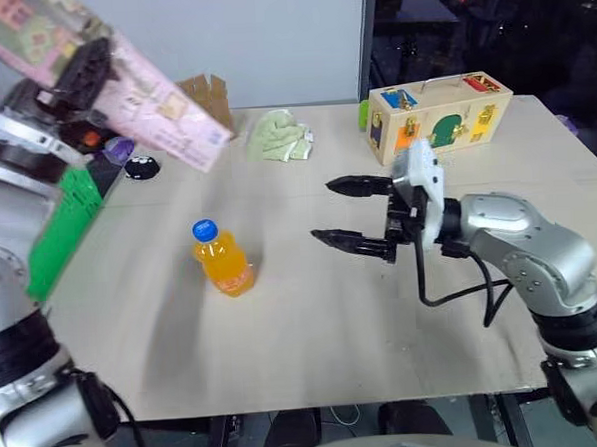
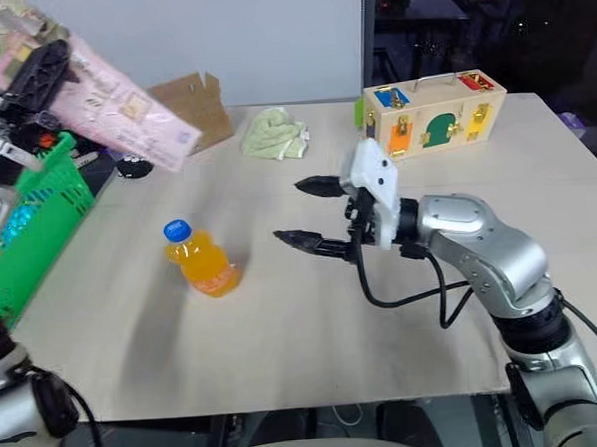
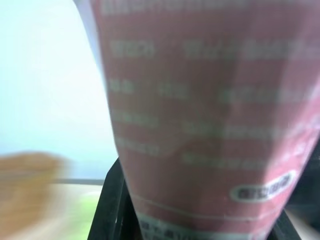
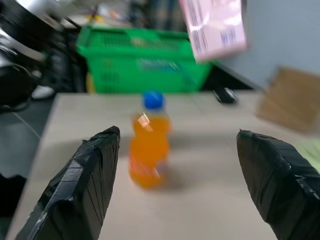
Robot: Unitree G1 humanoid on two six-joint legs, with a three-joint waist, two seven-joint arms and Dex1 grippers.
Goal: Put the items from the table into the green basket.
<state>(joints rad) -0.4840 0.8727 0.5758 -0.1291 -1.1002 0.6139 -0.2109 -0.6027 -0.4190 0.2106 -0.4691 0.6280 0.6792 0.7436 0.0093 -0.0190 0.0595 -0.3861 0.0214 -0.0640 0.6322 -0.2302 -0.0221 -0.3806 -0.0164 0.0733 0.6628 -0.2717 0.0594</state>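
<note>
**Operator:** Starting nearest to me, what sits in front of the right arm?

**Guide:** Your right gripper (image 1: 343,213) hangs level above the table (image 1: 315,343), fingers spread wide with nothing between them, aimed toward your left. Just past its tips, well apart from them, the orange-drink bottle (image 1: 222,258) stands upright on the beige top, blue cap up.

**Operator:** How would that bottle handle?

**Guide:** It looks full, so expect some weight in a small, smooth, rounded plastic body that could slip or tip if nudged. You would do best to close on the middle of the body, below the shoulder, not on the cap.

**Operator:** And the other item?

**Guide:** Farther off on your left, your left gripper (image 1: 78,75) is pinching the pink carton (image 1: 147,101) partway along its length, lifted clear of the table and tilted, its free end sloping down toward the table's middle. It seems light and stiff but long, so it may swing in the grip.

**Operator:** Where is the basket?

**Guide:** The green basket (image 2: 40,212) sits off the table's left edge, below the held carton. A wooden toy box (image 1: 438,114), a green cloth (image 1: 279,136) and a cardboard box (image 2: 190,99) lie at the far side.
</note>
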